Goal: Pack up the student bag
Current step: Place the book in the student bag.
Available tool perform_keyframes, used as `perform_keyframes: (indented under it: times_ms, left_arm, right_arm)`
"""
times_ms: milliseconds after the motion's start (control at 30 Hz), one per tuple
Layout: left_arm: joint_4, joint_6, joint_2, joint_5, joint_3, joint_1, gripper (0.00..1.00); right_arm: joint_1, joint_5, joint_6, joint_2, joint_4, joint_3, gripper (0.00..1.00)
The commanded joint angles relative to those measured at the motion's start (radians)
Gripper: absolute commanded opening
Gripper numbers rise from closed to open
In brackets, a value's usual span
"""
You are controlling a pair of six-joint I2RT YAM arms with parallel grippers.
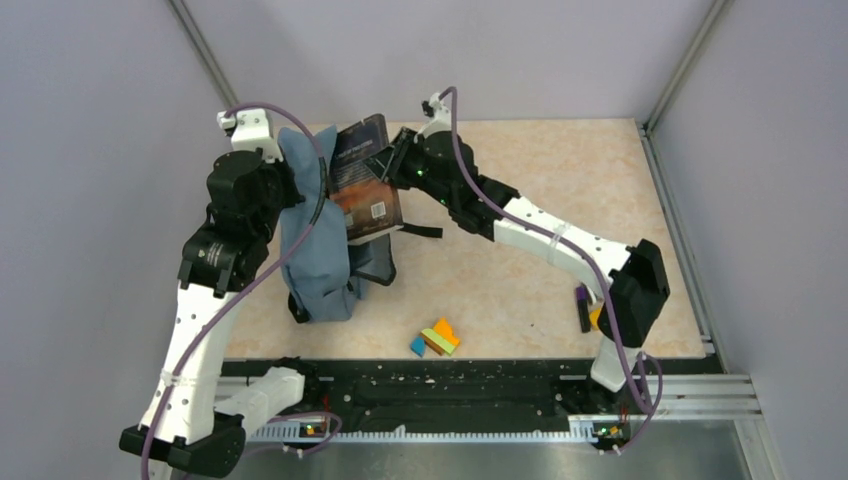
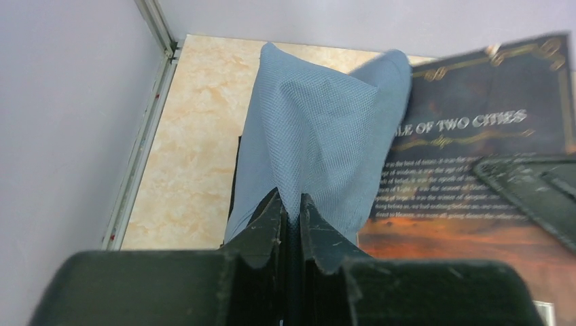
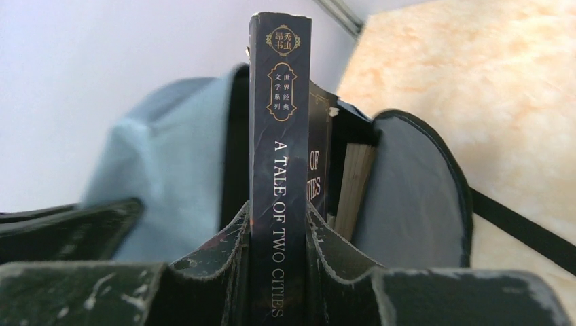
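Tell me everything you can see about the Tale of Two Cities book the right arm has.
The book is dark, with gold ornaments, pale title lettering and Chinese characters on the spine; its back shows an orange picture and a barcode. The right gripper clamps its spine, holding it at the mouth of the open student bag.

We see a slate-blue bag [image 1: 318, 255] with a black strap [image 1: 424, 231] and dark lining, a black book [image 1: 362, 175] with gold ornaments, white lettering and an orange glow, a beige marbled tabletop [image 1: 560, 180], and orange, green and blue blocks [image 1: 436, 338].
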Motion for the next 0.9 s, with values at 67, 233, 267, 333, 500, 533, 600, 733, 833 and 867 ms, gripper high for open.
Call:
perform_keyframes:
  times_ms: [67, 233, 267, 333, 500, 533, 600, 733, 833, 867]
  left_arm:
    - [0.089, -0.017, -0.026, 0.006, -0.004, 0.023, 0.04]
    - [0.092, -0.021, -0.027, 0.006, -0.007, 0.039, 0.03]
    - [0.094, -0.02, -0.027, 0.006, -0.009, 0.041, 0.03]
    - [0.094, -0.021, -0.026, 0.007, -0.011, 0.044, 0.03]
    - [0.095, -0.027, -0.028, 0.005, -0.015, 0.053, 0.03]
    - [0.094, -0.028, -0.027, -0.001, -0.016, 0.055, 0.03]
    - [0.091, -0.029, -0.027, -0.019, -0.018, 0.058, 0.03]
    - [0.108, -0.033, -0.035, -0.003, -0.039, 0.064, 0.03]
    - [0.125, -0.037, -0.04, 0.034, -0.05, 0.068, 0.03]
    - [0.126, -0.04, -0.041, 0.042, -0.053, 0.069, 0.03]
  right_arm:
    - [0.055, 0.171, -0.118, 0.008, -0.014, 0.101, 0.0]
    - [0.121, 0.389, -0.312, 0.117, -0.247, 0.33, 0.0]
    - [0.134, 0.421, -0.342, 0.141, -0.284, 0.38, 0.0]
    - [0.168, 0.512, -0.412, 0.199, -0.366, 0.491, 0.0]
    - [0.207, 0.716, -0.52, 0.358, -0.608, 0.795, 0.0]
    - [0.207, 0.735, -0.522, 0.368, -0.638, 0.815, 0.0]
    - [0.207, 0.759, -0.518, 0.352, -0.664, 0.798, 0.0]
    - [0.208, 0.712, -0.495, 0.28, -0.596, 0.658, 0.0]
    - [0.208, 0.674, -0.455, 0.309, -0.608, 0.642, 0.0]
    - [0.207, 0.653, -0.44, 0.336, -0.611, 0.652, 0.0]
